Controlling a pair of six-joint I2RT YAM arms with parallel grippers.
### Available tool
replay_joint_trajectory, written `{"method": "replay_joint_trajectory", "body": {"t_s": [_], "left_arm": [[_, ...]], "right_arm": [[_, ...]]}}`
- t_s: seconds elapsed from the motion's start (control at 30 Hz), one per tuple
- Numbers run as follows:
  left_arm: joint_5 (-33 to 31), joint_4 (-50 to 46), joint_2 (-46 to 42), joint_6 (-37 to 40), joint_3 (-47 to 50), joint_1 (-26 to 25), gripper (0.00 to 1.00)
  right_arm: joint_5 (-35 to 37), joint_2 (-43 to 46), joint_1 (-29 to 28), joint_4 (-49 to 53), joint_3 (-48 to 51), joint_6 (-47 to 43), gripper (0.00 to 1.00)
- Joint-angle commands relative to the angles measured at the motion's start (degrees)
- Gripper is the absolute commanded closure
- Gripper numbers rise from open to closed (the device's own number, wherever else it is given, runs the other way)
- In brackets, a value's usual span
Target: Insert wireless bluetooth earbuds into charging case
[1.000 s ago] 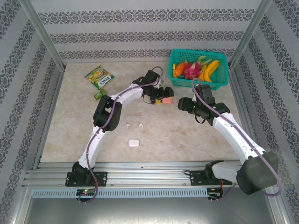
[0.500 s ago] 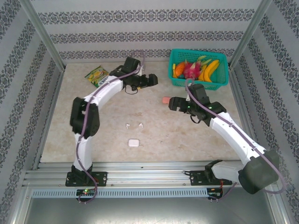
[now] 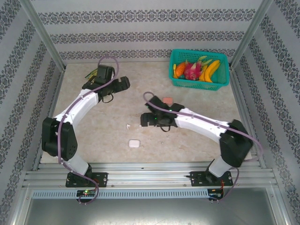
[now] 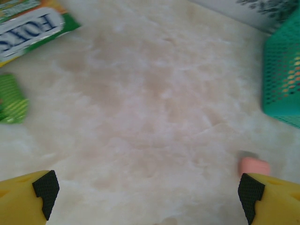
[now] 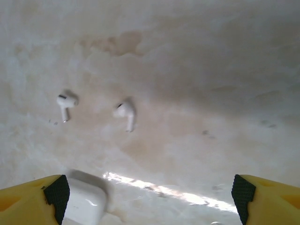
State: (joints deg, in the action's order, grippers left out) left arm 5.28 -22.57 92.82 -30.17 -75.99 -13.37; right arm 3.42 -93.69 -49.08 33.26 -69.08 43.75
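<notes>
We count two white earbuds (image 5: 65, 104) (image 5: 125, 112), one white case (image 5: 86, 204) just near of them, one pink case (image 4: 254, 165), one teal basket (image 3: 197, 84) far right, its fruit (image 3: 192, 70) too bunched to count, and far left one snack packet (image 4: 28, 23) and one green packet (image 4: 10, 99).

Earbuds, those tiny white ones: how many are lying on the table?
2. In the right wrist view, one white earbud lies on the left, a second white earbud just right of it, both on the table beyond the white case. More may be hidden.
</notes>
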Motion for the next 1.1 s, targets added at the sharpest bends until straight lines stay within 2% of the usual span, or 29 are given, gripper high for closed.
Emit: {"method": "replay_joint_trajectory", "body": {"t_s": [0.0,0.13,0.3,0.47,0.63,0.83,1.07], "left_arm": [[-3.14,3.65,-5.29,-1.65,3.68,3.62,0.00],[-3.43,4.21,-8.28,-6.87,6.76,8.70,0.00],[0.25,3.58,-9.98,-12.55,8.42,15.51,0.00],[3.06,5.51,-11.38,-14.65,11.06,18.34,0.00],[3.72,5.55,-11.62,-13.94,12.65,18.99,0.00],[5.21,6.88,-11.76,-13.84,14.22,19.61,0.00],[5.94,7.31,-11.52,-13.77,14.35,19.61,0.00]], "right_arm": [[3.64,-6.17,-4.30,5.93,-6.85,8.92,0.09],[4.20,-14.26,-8.15,10.99,-15.65,15.15,0.08],[5.95,-22.10,-11.97,17.23,-25.42,19.02,0.08],[7.64,-28.79,-15.08,24.63,-32.84,21.60,0.05],[7.08,-31.11,-16.44,24.85,-32.32,24.40,0.04],[5.96,-29.96,-16.56,21.28,-26.89,26.50,0.05],[4.37,-30.06,-16.45,17.96,-23.74,27.80,0.09]]}}
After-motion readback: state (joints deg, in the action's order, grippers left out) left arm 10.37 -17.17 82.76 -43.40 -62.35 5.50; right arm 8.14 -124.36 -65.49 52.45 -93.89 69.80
